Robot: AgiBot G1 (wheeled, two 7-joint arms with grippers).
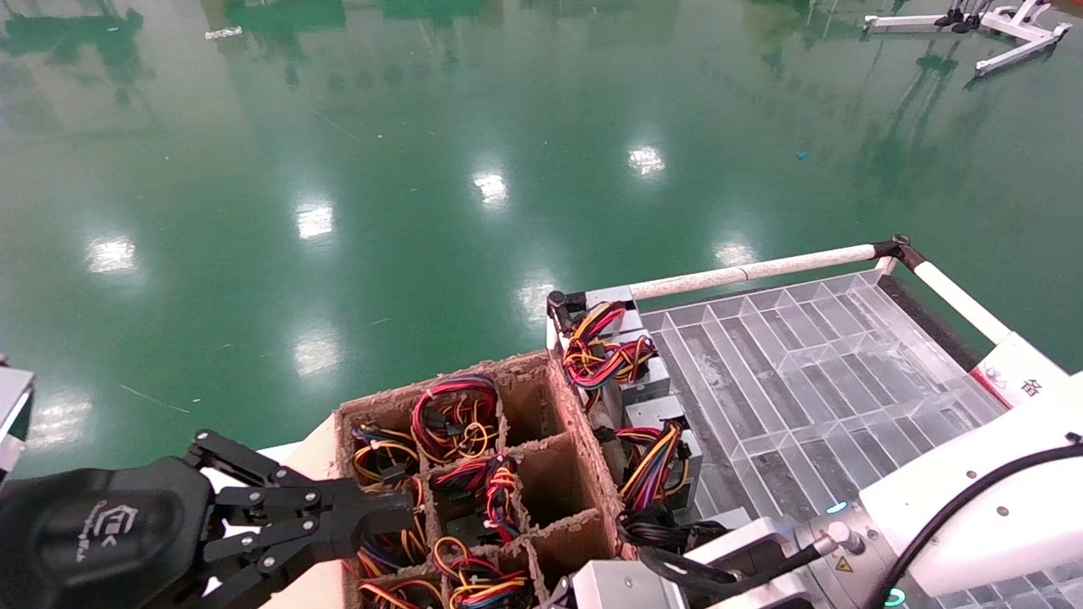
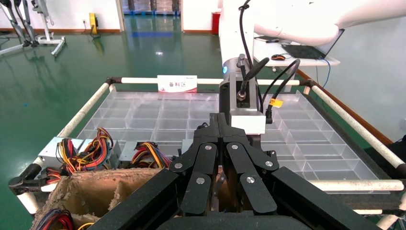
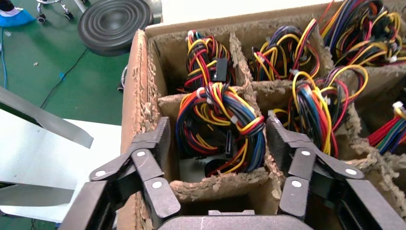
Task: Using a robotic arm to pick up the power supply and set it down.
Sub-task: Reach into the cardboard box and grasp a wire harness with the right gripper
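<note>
Head view shows a white card [image 1: 1019,381] on the cart's right rail with a red edge and one readable character, 备; in the left wrist view the same card [image 2: 177,84] reads 备料区. The left gripper [image 1: 398,514], black with a raised logo on its housing whose letters I cannot make out, is parked at the near left of the cardboard divider box [image 1: 568,397], its fingers drawn together with nothing between them. That box is split into cells, most holding a unit under a coil of red, yellow, black and blue wires. Beside it a clear plastic compartment tray [image 1: 812,372] fills the cart, and along its left edge lie a few silver-grey units with wire loops [image 1: 605,355]. The robotic arm [image 1: 973,516] enters from the lower right, its gripper cut off by the frame edge there. Right wrist view shows that right gripper [image 3: 218,143] spread wide, its fingers [image 3: 158,143] straddling one cell, holding nothing. In that cell sits the power supply [image 3: 196,170], only a pale sliver of its case visible under its wire bundle [image 3: 220,124]; the fingertips stand at the torn cardboard walls on either side of it.
</note>
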